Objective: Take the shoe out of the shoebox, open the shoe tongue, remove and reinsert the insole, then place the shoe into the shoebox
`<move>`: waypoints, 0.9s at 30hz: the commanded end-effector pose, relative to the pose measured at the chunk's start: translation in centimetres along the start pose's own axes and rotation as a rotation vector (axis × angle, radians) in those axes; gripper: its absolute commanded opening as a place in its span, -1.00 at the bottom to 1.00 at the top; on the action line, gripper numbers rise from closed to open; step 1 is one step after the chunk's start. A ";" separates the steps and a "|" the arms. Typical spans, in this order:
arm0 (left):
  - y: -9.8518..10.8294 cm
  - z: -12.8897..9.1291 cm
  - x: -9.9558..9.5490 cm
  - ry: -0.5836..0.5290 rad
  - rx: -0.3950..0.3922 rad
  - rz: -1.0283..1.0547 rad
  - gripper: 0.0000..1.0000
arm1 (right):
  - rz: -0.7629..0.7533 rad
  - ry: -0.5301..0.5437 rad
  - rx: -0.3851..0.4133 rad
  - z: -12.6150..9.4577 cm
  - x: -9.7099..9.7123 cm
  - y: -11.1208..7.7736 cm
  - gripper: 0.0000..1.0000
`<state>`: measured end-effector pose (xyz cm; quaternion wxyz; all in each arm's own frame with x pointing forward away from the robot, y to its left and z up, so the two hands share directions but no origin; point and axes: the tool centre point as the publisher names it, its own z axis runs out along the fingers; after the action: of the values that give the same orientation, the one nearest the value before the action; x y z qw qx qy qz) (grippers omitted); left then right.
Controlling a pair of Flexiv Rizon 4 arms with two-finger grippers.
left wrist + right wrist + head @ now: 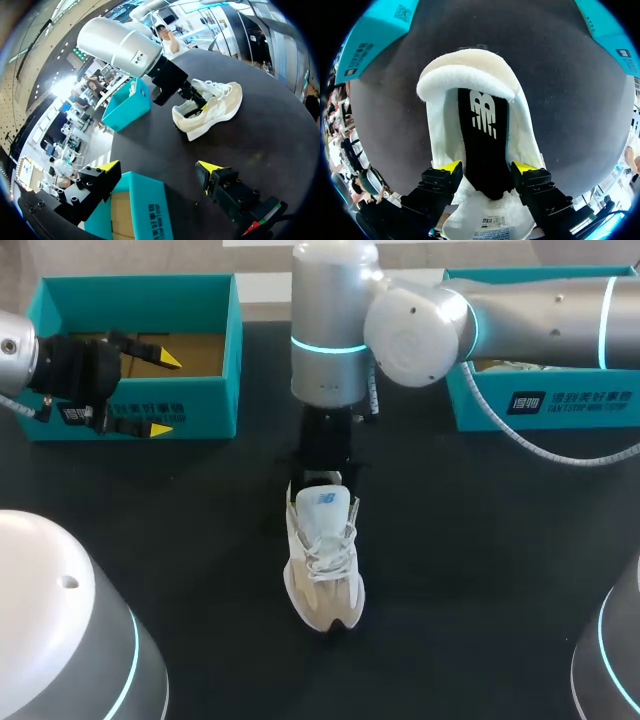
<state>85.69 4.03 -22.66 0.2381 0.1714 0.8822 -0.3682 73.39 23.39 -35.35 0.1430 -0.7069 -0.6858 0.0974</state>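
The right gripper [487, 170] is clamped on the black insole [482, 135], with one yellow-tipped finger against each long edge, down in the opening of the white and beige shoe [322, 575]. The shoe stands upright on the black table [480, 540], outside both teal boxes and roughly midway between them, its toe pointing away from the gripper. The right box [560, 405] lies partly under the right arm. Well apart, the left gripper [160, 393] hangs over the front wall of the left box [135, 282], fingers spread wide and holding nothing.
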 end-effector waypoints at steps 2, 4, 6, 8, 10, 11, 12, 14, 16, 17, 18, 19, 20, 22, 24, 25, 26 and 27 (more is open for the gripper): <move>0.0 0.0 0.0 0.003 -0.003 0.001 1.00 | -0.025 -0.008 0.010 0.1 0.9 0.1 1.00; 0.0 0.0 0.0 0.003 -0.003 0.001 1.00 | -0.034 -0.014 0.014 0.2 1.0 0.1 1.00; 0.0 0.0 0.0 0.003 -0.003 0.001 1.00 | -0.035 -0.014 0.013 0.1 1.2 0.0 1.00; 0.0 0.0 0.0 0.003 -0.003 0.001 1.00 | -0.032 -0.025 0.005 -0.1 1.4 -0.1 1.00; 0.0 0.0 0.0 0.003 -0.003 0.001 1.00 | -0.007 -0.024 0.003 -0.6 1.4 -0.2 1.00; 0.0 0.0 0.0 0.003 -0.003 0.001 1.00 | 0.003 -0.030 0.007 -0.8 1.3 -0.3 1.00; 0.0 0.0 0.0 0.003 -0.003 0.001 1.00 | 0.016 -0.036 -0.009 -1.1 1.2 -0.3 1.00; 0.0 0.0 0.0 0.003 -0.003 0.001 1.00 | 0.042 -0.017 -0.029 -2.2 0.9 -0.5 1.00; 0.0 0.0 0.0 0.003 -0.003 0.001 1.00 | 0.050 -0.014 -0.052 -3.0 0.7 -0.6 1.00; 0.0 0.0 0.0 0.003 -0.003 0.001 1.00 | 0.052 -0.020 -0.066 -3.4 0.7 -0.6 1.00; 0.0 0.0 0.0 0.003 -0.003 0.001 1.00 | 0.054 -0.018 -0.076 -3.8 0.6 -0.6 1.00; 0.0 0.0 0.0 0.003 -0.003 0.001 1.00 | 0.054 -0.019 -0.087 -4.2 0.6 -0.6 1.00; 0.0 0.0 0.0 0.003 -0.003 0.001 1.00 | 0.053 -0.020 -0.099 -4.6 0.6 -0.6 1.00; 0.0 0.0 0.0 0.003 -0.003 0.001 1.00 | 0.058 -0.018 -0.120 -5.4 0.5 -0.7 1.00; 0.0 0.0 0.0 0.003 -0.003 0.001 1.00 | 0.064 -0.023 -0.140 -6.0 0.4 -0.9 1.00; 0.0 0.0 0.0 0.003 -0.003 0.001 1.00 | 0.066 -0.024 -0.142 -6.2 0.3 -1.0 1.00; 0.0 0.0 0.0 0.003 -0.003 0.001 1.00 | 0.071 -0.022 -0.145 -6.3 0.1 -1.2 1.00; 0.0 0.0 0.0 0.003 -0.003 0.001 1.00 | 0.082 -0.023 -0.147 -6.3 -0.1 -1.4 1.00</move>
<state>85.69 4.02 -22.66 0.2381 0.1714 0.8822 -0.3682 74.92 23.72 -29.65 0.0897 -0.7371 -0.6655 0.0760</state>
